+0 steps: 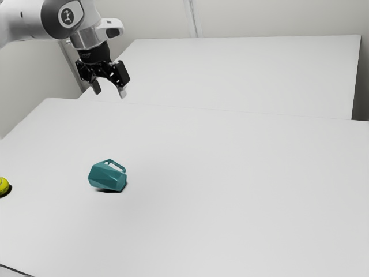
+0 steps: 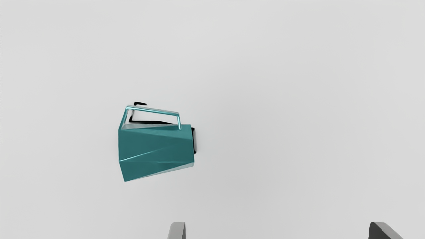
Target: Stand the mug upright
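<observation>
Teal faceted mug [image 1: 107, 177] lies on its side, interior hidden. Yellow ball [image 1: 3, 186]: cut off at the exterior view's left edge. Black two-finger gripper [image 1: 109, 91]: fingers apart.

Plain room: pale walls [image 1: 155, 17], white table [image 1: 242, 208]

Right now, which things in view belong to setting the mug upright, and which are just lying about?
Part of the job:
teal mug, lying on its side
gripper, open, apart from the mug
white table, bearing the mug

Just lying about:
yellow ball, at the exterior view's left edge
</observation>
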Robot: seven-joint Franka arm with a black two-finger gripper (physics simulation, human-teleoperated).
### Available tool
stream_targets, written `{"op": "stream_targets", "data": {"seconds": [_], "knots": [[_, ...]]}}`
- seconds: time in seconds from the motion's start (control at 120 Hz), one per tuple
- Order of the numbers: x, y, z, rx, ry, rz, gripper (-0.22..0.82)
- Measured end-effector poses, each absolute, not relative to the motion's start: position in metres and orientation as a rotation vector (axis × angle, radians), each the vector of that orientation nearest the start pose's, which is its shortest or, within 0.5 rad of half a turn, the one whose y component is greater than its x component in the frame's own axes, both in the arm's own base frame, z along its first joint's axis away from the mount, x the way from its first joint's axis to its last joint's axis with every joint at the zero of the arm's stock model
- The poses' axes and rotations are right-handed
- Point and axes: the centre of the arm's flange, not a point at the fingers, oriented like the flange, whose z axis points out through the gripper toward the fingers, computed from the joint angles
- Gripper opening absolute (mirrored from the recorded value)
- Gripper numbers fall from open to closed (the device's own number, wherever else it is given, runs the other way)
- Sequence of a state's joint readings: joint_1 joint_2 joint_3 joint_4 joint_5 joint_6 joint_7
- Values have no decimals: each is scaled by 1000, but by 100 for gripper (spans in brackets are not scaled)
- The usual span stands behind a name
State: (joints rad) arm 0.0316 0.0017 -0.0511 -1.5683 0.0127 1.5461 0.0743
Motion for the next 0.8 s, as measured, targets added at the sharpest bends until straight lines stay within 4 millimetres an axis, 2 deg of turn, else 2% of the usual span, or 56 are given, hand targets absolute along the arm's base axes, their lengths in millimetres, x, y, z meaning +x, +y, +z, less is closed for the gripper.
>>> {"op": "stream_targets", "data": {"seconds": [0.267, 0.475, 0.675, 0.8], "knots": [[553, -2, 625, -3126, 120, 5, 60], [546, 0, 615, -3132, 105, 9, 60], [538, -6, 565, -3161, 105, 122, 60], [537, 5, 536, -3208, 57, 166, 60]]}}
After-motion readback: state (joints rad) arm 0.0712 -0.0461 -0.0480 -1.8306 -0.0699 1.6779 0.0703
